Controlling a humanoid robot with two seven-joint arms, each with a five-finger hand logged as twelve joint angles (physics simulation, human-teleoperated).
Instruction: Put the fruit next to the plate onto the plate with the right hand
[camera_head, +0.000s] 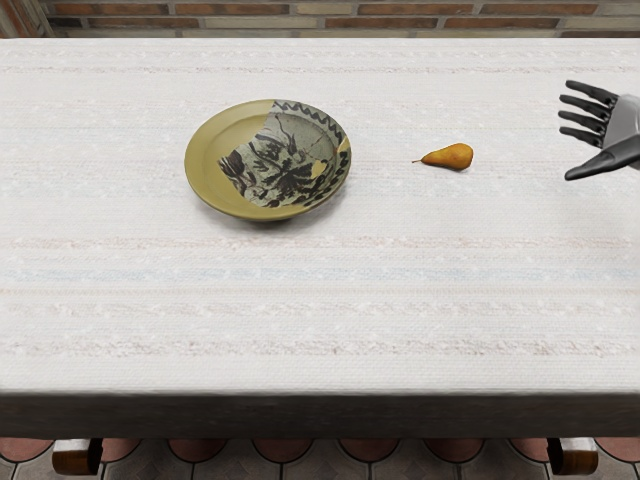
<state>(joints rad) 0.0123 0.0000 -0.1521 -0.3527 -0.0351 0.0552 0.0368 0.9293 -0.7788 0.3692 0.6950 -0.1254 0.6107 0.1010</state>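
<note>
head view crops right hand (610, 128) at frame edge

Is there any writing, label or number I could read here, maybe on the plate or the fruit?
None to read. The plate carries only a dark leafy painting, no letters. The pear, the right robot hand and the table show no markings.

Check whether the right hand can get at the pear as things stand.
Probably yes: the right hand is open near the picture's right edge, and only tablecloth lies between it and the pear. The plate sits on the pear's other side.
</note>
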